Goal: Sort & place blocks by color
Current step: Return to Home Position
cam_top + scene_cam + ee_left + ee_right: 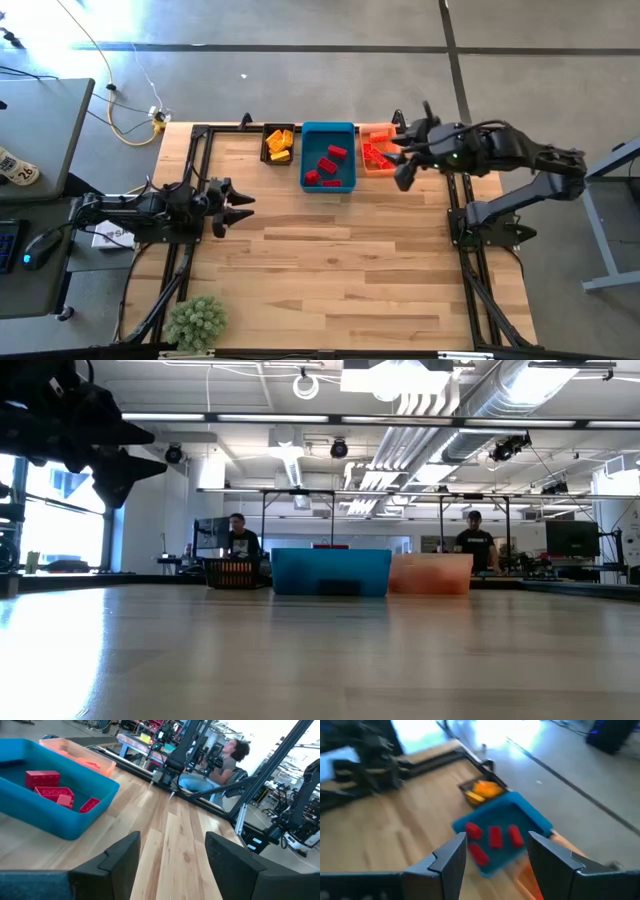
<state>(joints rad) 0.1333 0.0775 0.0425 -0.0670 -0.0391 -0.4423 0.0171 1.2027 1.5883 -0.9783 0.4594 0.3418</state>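
Hovering over the orange bin [375, 128], the right gripper [497, 839] has its fingers about half open with nothing between them. The orange blocks [376, 155] lie in that bin well below it. Ahead of its fingertips sits the blue bin [532, 817] with the red blocks [492, 837] lying loose on its floor. Farther out along the same line is the black bin [264, 150], which holds the yellow blocks [482, 790]. The left gripper [172, 840] waits low over the table [330, 270], well apart from all three bins, with the blue bin off ahead of it and to one side. Its fingers are also parted and empty. No block shows on the bare wood near either gripper, so the sorting looks finished and what is left is most likely drawing the arms back to rest. If a block did need moving, it would probably feel light and stiff, with smooth plastic sides that could slip under a loose pinch. The surest hold would be across two flat opposite side faces, fingers coming straight down. The studded top is a poor place to grip, and the blocks lie close enough together that a neighbour could get nudged.
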